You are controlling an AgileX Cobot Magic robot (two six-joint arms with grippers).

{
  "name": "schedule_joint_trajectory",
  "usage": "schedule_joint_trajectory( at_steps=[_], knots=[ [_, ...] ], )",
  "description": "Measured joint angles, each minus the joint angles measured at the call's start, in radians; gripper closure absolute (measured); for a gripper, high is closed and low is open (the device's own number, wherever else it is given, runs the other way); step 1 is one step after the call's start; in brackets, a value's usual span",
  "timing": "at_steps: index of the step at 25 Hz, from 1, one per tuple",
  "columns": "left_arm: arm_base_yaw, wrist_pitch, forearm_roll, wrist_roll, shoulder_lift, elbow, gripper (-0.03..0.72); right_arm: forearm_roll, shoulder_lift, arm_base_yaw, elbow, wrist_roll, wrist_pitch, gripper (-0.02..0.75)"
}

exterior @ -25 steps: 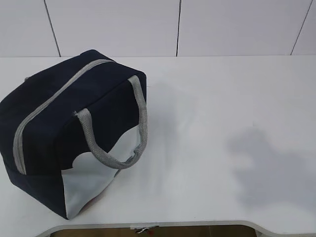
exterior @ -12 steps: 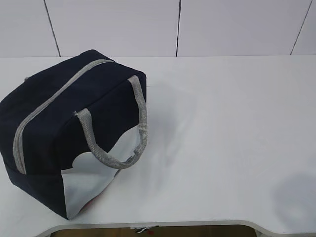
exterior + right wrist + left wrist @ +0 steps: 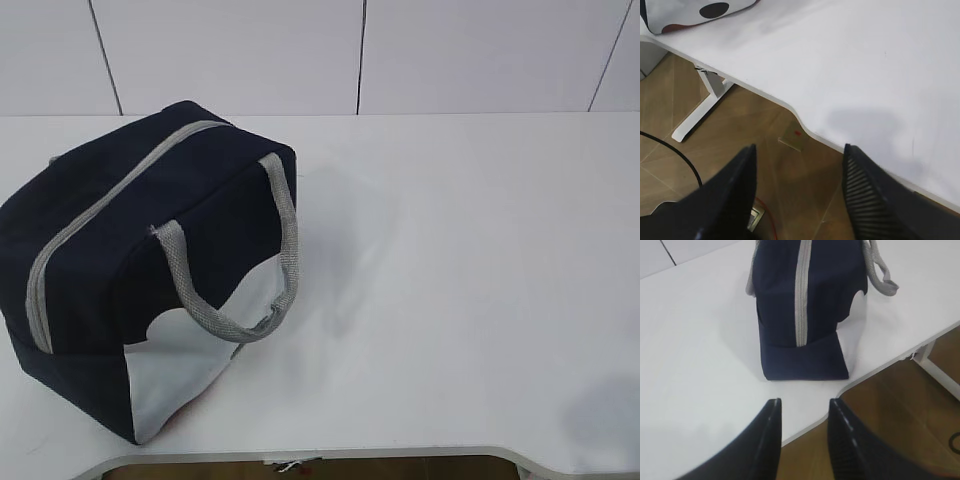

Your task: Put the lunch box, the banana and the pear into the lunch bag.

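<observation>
Left gripper [image 3: 803, 407]: above the near table edge, pointed at the end of the boxy navy-blue fabric lunch bag [image 3: 130, 250]; jaws narrowly parted, empty. Right gripper [image 3: 799, 155]: over the white table's [image 3: 470, 250] front edge and wooden floor [image 3: 750, 135], jaws wide, empty. Bag stands zipped at table's left, grey handle [image 3: 235, 270] drooping. No legible writing.

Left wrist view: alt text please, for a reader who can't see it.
A navy lunch bag with its grey zipper closed stands on a white table near the edge. The open, empty left pincer hangs over that edge, wooden floor below.
</observation>
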Motion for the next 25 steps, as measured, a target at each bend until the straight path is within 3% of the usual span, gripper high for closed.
schedule_joint_trajectory(
  at_steps=[8,16,25],
  knots=[
    [0.000,-0.035,0.045,-0.046,-0.007,0.083,0.444,-0.025,0.000,0.000,0.020,0.010,-0.063,0.292],
    [0.000,-0.045,0.107,-0.174,-0.037,0.086,0.444,-0.029,0.000,0.000,0.042,0.017,-0.106,0.292],
    [0.007,-0.048,0.117,-0.186,-0.037,0.086,0.444,-0.029,0.000,-0.023,0.045,0.020,-0.111,0.292]
  ],
)
